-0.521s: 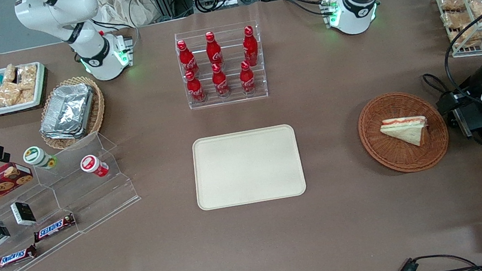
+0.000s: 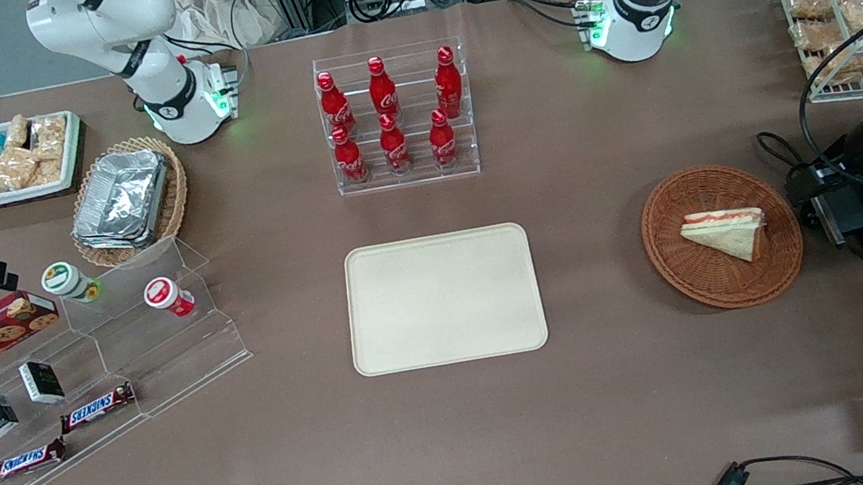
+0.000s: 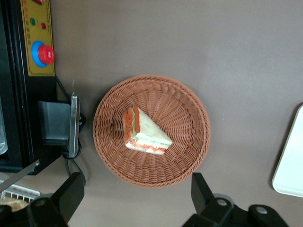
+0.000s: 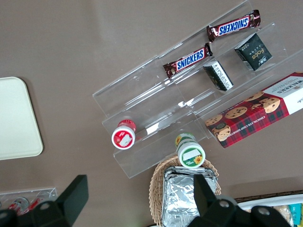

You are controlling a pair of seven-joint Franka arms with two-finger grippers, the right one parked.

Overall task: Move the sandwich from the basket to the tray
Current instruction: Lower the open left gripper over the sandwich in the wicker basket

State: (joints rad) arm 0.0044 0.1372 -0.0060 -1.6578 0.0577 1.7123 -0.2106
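The reach was the step in hand. One sandwich (image 2: pixel 724 232) lay in the one reddish-brown basket (image 3: pixel 189 106), toward the working arm's end of the table; the single cream tray (image 2: pixel 442 298) sat well apart from it, bare. The gripper (image 3: pixel 135 201) hung high above the basket's edge, jaws spread wide and holding nothing, though its height was hard to judge. Next it would need to centre over the wedge, descend, and close across the bread. Six red bottles (image 2: pixel 394 148) stood in their rack
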